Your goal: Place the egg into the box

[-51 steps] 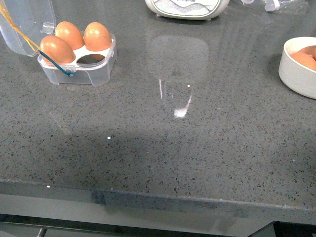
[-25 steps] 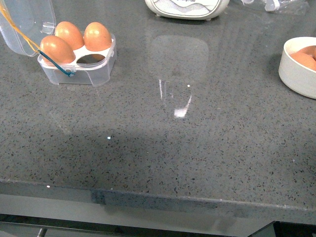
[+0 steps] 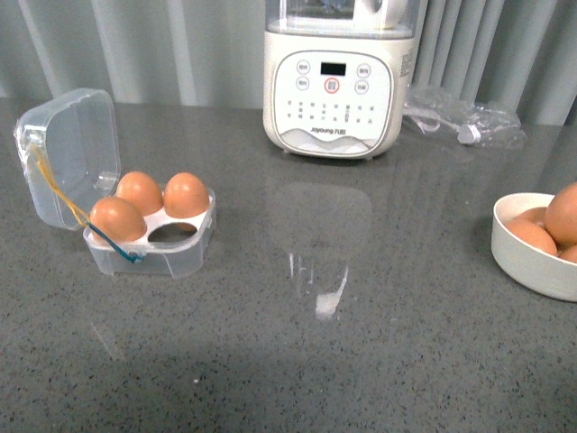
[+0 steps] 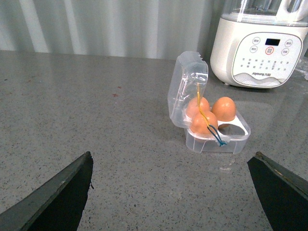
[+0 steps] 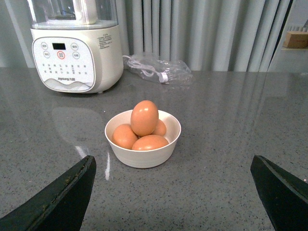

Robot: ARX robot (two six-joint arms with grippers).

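Observation:
The box [image 3: 151, 242] stands at the left of the grey counter with its clear lid [image 3: 68, 153] open; it holds three brown eggs and one hole is empty. It also shows in the left wrist view [image 4: 216, 132]. A round white bowl [image 3: 532, 253] at the right edge holds several brown eggs. In the right wrist view one egg [image 5: 144, 118] stands on top of the others in that bowl [image 5: 143, 155]. My left gripper [image 4: 173, 197] is open and empty, well short of the box. My right gripper [image 5: 175, 197] is open and empty, short of the bowl. Neither arm shows in the front view.
A big white cooker with buttons [image 3: 338, 86] stands at the back centre. A crumpled clear plastic bag with a cord [image 3: 460, 122] lies to its right. Grey curtains hang behind the counter.
The front view has tilted up: the cooker, the curtains and the whole open lid now show, and the counter's front edge has left the picture. The box and bowl have not moved.

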